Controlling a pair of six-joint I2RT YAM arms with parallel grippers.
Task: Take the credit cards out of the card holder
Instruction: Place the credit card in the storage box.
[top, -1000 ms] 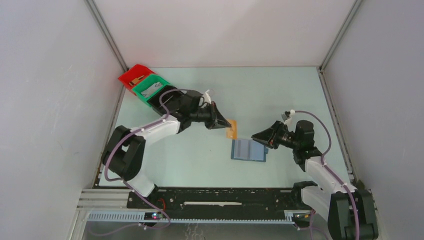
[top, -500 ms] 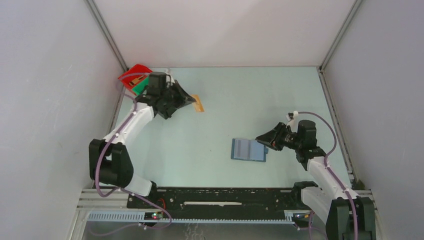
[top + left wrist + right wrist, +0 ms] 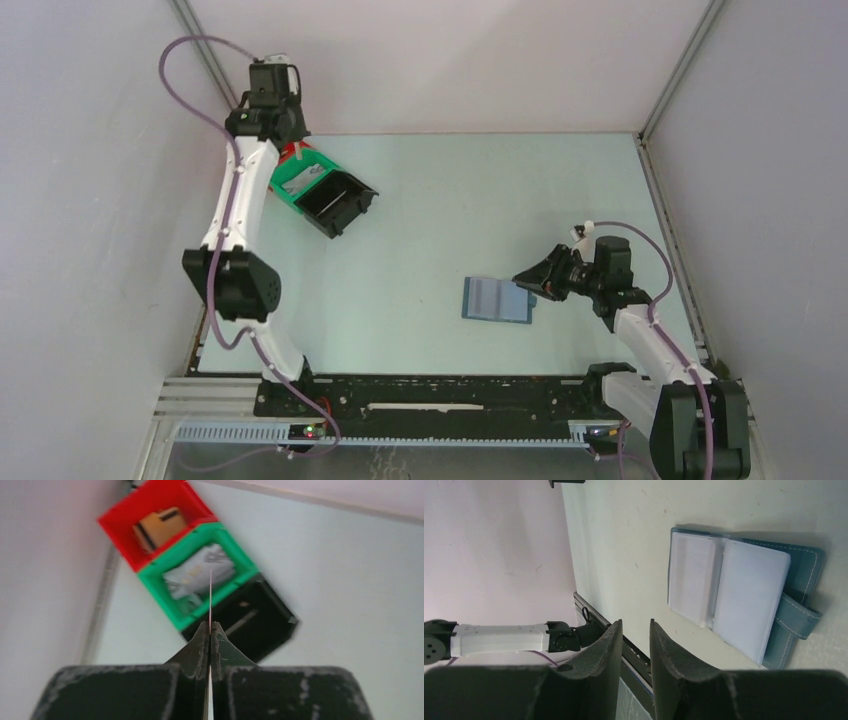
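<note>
Now that left jaws, pinching a credit card point(image 3: 210, 595) edge-on, are off the card holder point(image 3: 497, 299) and above green bin point(image 3: 160, 602) (drop due) | right jaws spread

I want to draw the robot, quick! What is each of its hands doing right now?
Left gripper: shut on a thin card, seen edge-on.
Right gripper: open, holding nothing.
</note>
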